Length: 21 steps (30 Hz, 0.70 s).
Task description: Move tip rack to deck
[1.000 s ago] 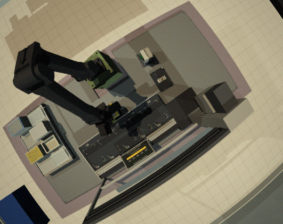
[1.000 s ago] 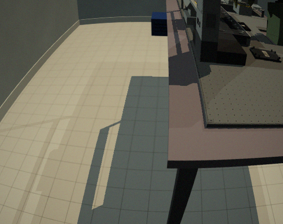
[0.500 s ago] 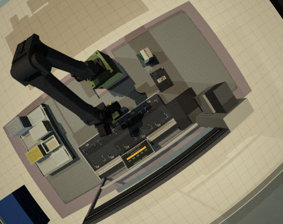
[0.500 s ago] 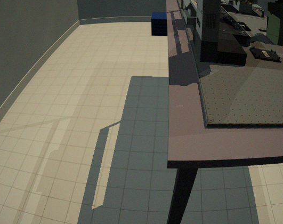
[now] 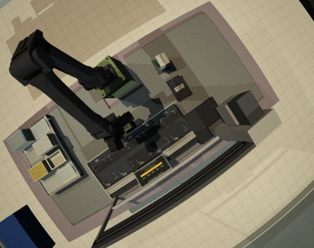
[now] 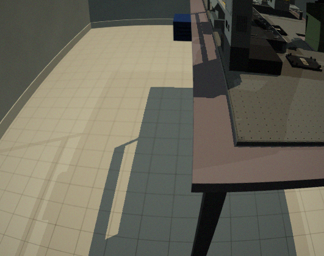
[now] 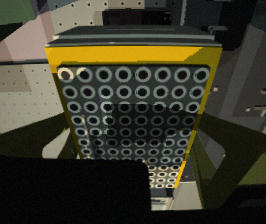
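Note:
My gripper (image 5: 125, 126) (image 7: 133, 111) is shut on a yellow tip rack (image 5: 128, 127) (image 7: 135, 112) by its long sides. The rack has no cover on it. In the wrist view its grey field is full of pale tip rings, with a yellow rim around it. The rack hangs upright, just above the back edge of the liquid handler's dark deck (image 5: 168, 131), whose corner brackets show as small pale marks. I cannot tell which deck position lies under it. The rack's labels are hidden.
The shelf (image 5: 51, 188) at the left holds a blue rack (image 5: 16, 140), another yellow rack (image 5: 38, 171), covered racks (image 5: 66, 173) and other labware. The regrip nest (image 5: 179, 87) (image 6: 303, 61) and the key box (image 5: 162, 61) lie behind the deck. A grey box (image 5: 240, 107) stands at the right.

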{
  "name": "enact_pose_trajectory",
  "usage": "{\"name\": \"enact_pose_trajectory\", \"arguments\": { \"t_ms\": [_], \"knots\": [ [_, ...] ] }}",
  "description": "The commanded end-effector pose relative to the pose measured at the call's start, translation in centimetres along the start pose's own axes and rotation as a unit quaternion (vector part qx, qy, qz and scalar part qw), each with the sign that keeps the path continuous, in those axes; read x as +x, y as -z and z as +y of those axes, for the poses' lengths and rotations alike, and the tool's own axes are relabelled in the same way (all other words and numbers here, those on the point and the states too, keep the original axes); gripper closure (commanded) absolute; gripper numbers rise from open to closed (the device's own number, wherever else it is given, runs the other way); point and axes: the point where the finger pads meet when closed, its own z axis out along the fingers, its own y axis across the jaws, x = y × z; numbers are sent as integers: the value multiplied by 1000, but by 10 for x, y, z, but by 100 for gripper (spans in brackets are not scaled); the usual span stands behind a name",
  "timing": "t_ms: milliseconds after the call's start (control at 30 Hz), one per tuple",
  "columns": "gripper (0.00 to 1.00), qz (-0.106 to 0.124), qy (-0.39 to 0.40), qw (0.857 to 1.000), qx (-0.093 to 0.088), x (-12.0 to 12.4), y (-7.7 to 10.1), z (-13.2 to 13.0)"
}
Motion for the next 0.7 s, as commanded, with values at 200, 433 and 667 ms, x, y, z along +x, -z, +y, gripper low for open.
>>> {"name": "enact_pose_trajectory", "arguments": {
  "t_ms": [200, 433, 667],
  "knots": [
    [100, 8, -5, 999, 31, 6, 34, -26],
    [100, 8, -5, 999, 31, 6, 43, -26],
    [100, 8, -5, 999, 32, 7, 56, -26]
  ]
}}
